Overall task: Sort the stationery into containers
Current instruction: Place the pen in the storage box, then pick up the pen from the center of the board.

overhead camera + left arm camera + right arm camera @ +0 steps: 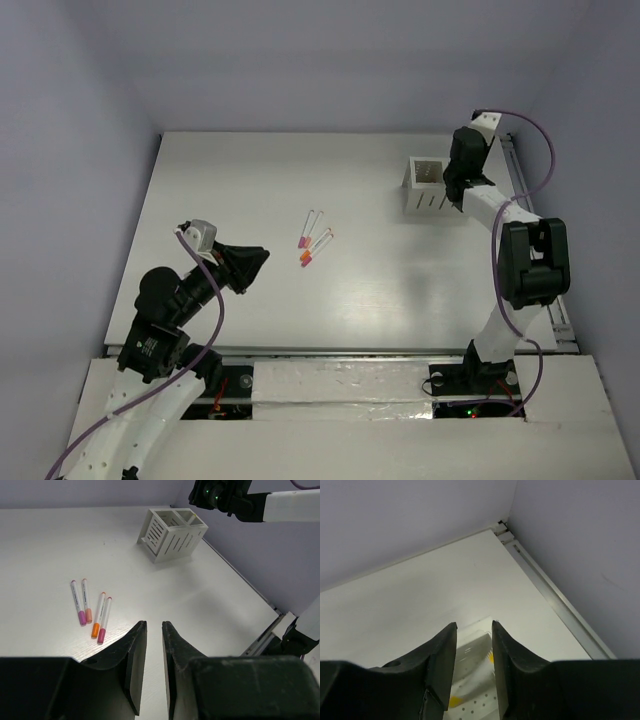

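Note:
Several thin white pens [315, 240] with pink and orange caps lie loose at mid-table; in the left wrist view they lie as two pairs [92, 611]. The white slotted box holder [428, 185] stands at the back right and also shows in the left wrist view [172, 535]. My right gripper [457, 188] hangs over its right compartment, open and empty. The right wrist view [474, 625] looks down into the holder [472, 680], where yellow caps [454, 701] show. My left gripper [262, 258] is near the pens' left, its jaws a narrow gap apart and empty [154, 624]. The chunky orange and mint pieces are out of view.
A metal rail [520, 185] runs along the table's right edge just past the holder. Grey walls close in the back and both sides. The right arm [280, 505] reaches across the top of the left wrist view.

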`<act>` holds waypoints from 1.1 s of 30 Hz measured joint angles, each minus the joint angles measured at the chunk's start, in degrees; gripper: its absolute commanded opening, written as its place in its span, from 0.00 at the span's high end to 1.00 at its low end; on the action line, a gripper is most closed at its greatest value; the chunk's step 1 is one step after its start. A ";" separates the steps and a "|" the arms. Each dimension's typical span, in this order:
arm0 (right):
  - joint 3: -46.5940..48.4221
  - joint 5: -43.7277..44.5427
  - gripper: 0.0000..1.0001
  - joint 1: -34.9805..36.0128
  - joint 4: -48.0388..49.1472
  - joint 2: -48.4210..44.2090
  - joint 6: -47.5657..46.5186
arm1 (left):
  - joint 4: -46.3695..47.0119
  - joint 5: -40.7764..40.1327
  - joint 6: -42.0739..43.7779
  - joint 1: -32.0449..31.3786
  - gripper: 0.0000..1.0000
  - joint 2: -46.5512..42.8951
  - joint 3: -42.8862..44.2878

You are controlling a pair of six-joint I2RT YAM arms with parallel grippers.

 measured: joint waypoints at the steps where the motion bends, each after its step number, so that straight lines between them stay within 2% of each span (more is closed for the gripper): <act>1: -0.42 -0.07 0.55 0.00 -0.15 -0.02 0.35 | 0.00 -0.02 0.00 0.00 0.84 -0.02 0.00; 6: -0.94 -0.52 0.51 0.00 -2.01 -1.07 1.75 | -0.02 -0.09 0.02 0.00 0.83 -0.68 0.00; 7: -1.05 -1.01 0.53 0.02 -2.75 -1.97 2.27 | 0.02 -0.09 0.02 0.00 0.84 -0.79 0.00; 8: -1.46 -1.57 0.59 0.11 -3.50 -3.28 2.84 | 0.02 -0.13 0.00 0.00 0.84 -0.90 0.00; 9: -1.81 -2.08 0.81 0.26 -4.44 -4.98 3.39 | -0.02 -0.22 0.00 0.00 0.84 -0.96 0.00; 10: -1.95 -2.78 0.93 0.52 -5.40 -6.73 4.09 | 0.00 -0.26 0.00 0.00 0.86 -1.01 0.00; 11: -1.99 -3.50 1.00 0.94 -6.16 -8.35 5.27 | 0.00 -0.35 0.00 0.00 0.88 -1.01 0.00; 14: -2.03 -6.16 1.00 6.08 -8.22 -14.16 8.79 | -0.04 -1.07 -0.02 0.00 0.98 -1.01 0.00; 17: -2.03 -9.25 1.00 16.83 -9.27 -16.57 12.22 | -0.07 -1.99 -0.02 0.00 1.00 -0.90 0.00; 20: -2.10 -12.59 1.00 26.88 -11.39 -13.53 16.00 | -0.15 -2.86 -0.02 0.00 1.00 -0.35 0.00; 23: -3.15 -15.06 1.00 33.48 -15.50 -8.28 19.71 | -0.46 -3.39 -0.04 0.00 1.00 -0.15 0.00; 24: -3.74 -15.67 0.97 34.82 -17.05 -6.71 20.94 | -0.48 -3.52 -0.04 0.00 1.00 -0.15 0.00; 25: -4.44 -16.46 0.85 36.09 -18.91 -5.09 22.47 | -0.48 -3.65 -0.04 0.00 1.00 -0.15 0.00; 26: -4.94 -17.03 0.70 36.89 -20.65 -3.87 23.96 | -0.48 -3.72 -0.04 0.00 1.00 -0.15 0.00; 27: -5.31 -17.40 0.41 37.55 -21.77 -2.86 25.29 | -0.48 -3.80 -0.04 0.00 1.00 -0.15 0.00; 28: -5.44 -17.55 0.33 38.25 -22.95 -1.99 26.77 | -0.50 -3.89 -0.04 0.00 1.00 -0.17 0.00; 30: -5.44 -17.62 0.30 39.39 -24.06 -0.44 28.68 | -0.50 -3.98 -0.04 0.00 1.00 -0.28 0.00; 33: -5.44 -17.79 0.31 40.50 -24.46 1.53 31.85 | -0.50 -4.11 -0.04 0.00 1.00 -0.37 0.00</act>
